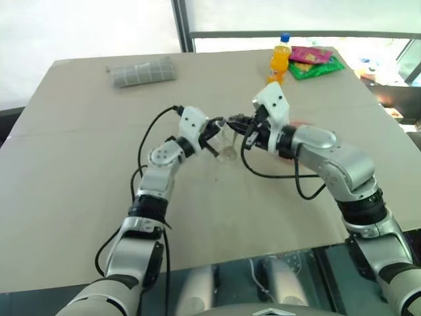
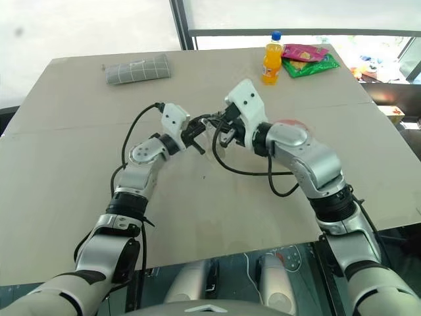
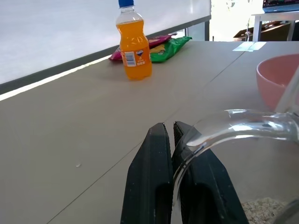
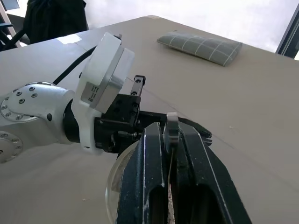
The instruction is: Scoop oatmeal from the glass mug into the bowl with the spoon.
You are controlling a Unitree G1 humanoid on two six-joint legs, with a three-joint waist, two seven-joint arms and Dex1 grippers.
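Observation:
The clear glass mug (image 1: 227,143) stands mid-table, with pale oatmeal (image 3: 261,206) lying in its bottom. My left gripper (image 1: 216,133) is shut on the mug's handle; in the left wrist view the glass (image 3: 233,123) curves out from between the black fingers (image 3: 156,177). From the other side my right gripper (image 1: 238,124) points over the mug and is shut on the spoon's thin silver handle (image 4: 172,129). The spoon's lower part goes down into the mug (image 4: 114,186), its bowl hidden. The pink bowl (image 3: 280,79) sits to the right of the mug, mostly hidden behind my right arm (image 2: 289,124).
An orange drink bottle (image 1: 279,59) and bright snack packets (image 1: 316,62) stand at the table's far right. A grey checked cloth (image 1: 143,71) lies at the far left. Black cables loop from both wrists above the table (image 1: 79,164).

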